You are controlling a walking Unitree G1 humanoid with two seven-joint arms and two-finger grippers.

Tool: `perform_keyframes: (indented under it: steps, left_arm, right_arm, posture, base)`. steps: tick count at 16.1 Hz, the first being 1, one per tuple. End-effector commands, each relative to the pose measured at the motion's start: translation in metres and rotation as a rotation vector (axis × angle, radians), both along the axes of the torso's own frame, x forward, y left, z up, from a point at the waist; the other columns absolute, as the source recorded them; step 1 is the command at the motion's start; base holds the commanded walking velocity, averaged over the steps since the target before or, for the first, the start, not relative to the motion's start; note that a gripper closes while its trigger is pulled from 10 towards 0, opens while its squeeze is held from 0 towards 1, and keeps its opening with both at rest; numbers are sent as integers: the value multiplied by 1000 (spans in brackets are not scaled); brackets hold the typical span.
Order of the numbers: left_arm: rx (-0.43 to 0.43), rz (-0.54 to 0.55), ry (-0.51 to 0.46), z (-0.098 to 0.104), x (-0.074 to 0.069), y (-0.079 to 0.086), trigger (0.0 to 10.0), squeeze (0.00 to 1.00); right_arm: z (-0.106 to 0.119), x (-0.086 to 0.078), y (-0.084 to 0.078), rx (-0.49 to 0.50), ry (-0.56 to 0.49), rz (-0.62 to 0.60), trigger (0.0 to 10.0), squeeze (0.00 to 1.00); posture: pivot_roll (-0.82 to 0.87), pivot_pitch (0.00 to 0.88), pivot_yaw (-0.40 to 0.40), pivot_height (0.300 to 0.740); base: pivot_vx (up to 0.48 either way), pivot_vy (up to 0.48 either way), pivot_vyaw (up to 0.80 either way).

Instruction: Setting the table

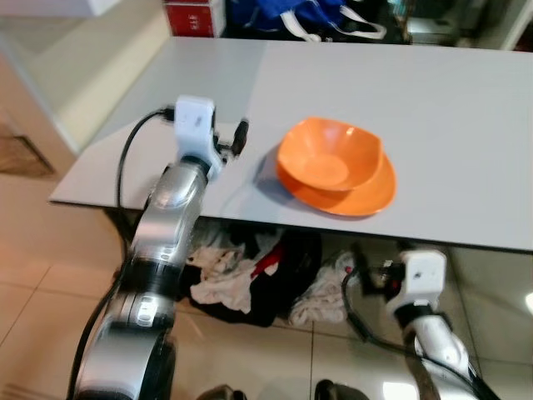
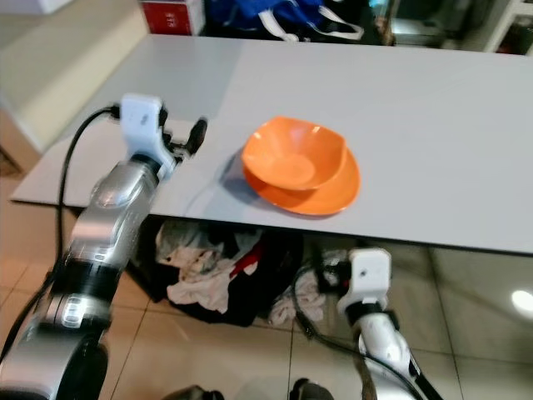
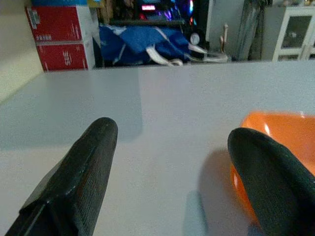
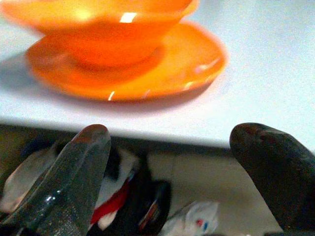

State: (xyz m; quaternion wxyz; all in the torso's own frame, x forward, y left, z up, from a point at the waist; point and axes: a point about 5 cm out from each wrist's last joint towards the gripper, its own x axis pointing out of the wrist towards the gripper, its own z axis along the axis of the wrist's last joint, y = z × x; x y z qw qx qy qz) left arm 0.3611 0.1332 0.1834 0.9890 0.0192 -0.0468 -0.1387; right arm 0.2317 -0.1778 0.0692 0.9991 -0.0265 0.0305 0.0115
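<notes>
An orange bowl (image 1: 329, 158) rests on an orange plate (image 1: 373, 197) near the front edge of a grey table (image 1: 466, 108). My left gripper (image 1: 231, 142) hovers low over the table just left of the bowl, open, nothing between its fingers (image 3: 93, 162); the bowl's rim (image 3: 280, 128) lies beside one finger. My right gripper (image 4: 172, 132) is below the table's front edge, under the plate (image 4: 147, 69), open and holding nothing.
A pile of clothes (image 1: 241, 275) lies on the tiled floor under the table. A blue bag (image 1: 291, 12) and red boxes (image 1: 191, 17) stand beyond the far edge. The table's right half is bare.
</notes>
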Motion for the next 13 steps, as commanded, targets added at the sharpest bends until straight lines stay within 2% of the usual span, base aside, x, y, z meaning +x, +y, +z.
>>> perform_keyframes:
  steps: [1, 3, 4, 5, 6, 7, 8, 9, 10, 11, 13]
  left_arm:
    - [35, -48, -26, -2, -9, -2, 10000, 0]
    - [61, -60, -4, -27, -29, 1, 10000, 0]
    - [79, -71, -6, -32, -35, 0, 10000, 0]
    - [133, -118, -29, -43, -49, -4, 10000, 0]
    - [88, -115, -26, -62, -59, -12, 10000, 0]
    - [43, -101, 24, -71, -61, -13, 10000, 0]
    - [-11, -77, 194, -96, -63, -9, 10000, 0]
    - [-36, -65, 216, -98, -63, -7, 10000, 0]
    - [-111, -80, 213, -91, -60, -9, 10000, 0]
    - [-128, -91, 195, -84, -56, -12, 10000, 0]
    - [-122, -78, 182, -83, -52, -11, 10000, 0]
  right_arm:
    - [7, 5, -8, 0, -38, -70, 10000, 0]
    - [21, 13, -11, 31, -91, -108, 10000, 0]
    - [21, 14, -10, 30, -93, -102, 10000, 0]
    - [20, 13, -8, 29, -94, -95, 10000, 0]
    - [18, 11, -8, 21, -94, -94, 10000, 0]
    - [18, 11, -8, 18, -94, -95, 10000, 0]
    - [17, 10, -8, 12, -94, -95, 10000, 0]
    - [17, 9, -8, 11, -95, -98, 10000, 0]
    - [17, 9, -9, 10, -90, -103, 10000, 0]
    - [14, 9, -9, 0, -59, -97, 10000, 0]
    - [13, 10, -9, -7, -56, -98, 10000, 0]
  posture:
    - [-72, 50, 59, 740]
    - [-69, 43, 57, 740]
    - [-69, 40, 55, 740]
    - [-69, 41, 53, 740]
    - [-70, 40, 51, 740]
    - [-70, 40, 51, 740]
    - [-84, 38, 57, 740]
    - [-90, 37, 56, 740]
    - [-92, 37, 56, 740]
    - [-94, 33, 55, 740]
    - [-92, 30, 56, 740]
  base:
    - [0, 0, 0]
    - [0, 0, 0]
    - [0, 0, 0]
    - [0, 0, 0]
    - [0, 0, 0]
    - [0, 0, 0]
    - [0, 0, 0]
    - [0, 0, 0]
    - [0, 0, 0]
    - [0, 0, -800]
    - [0, 0, -800]
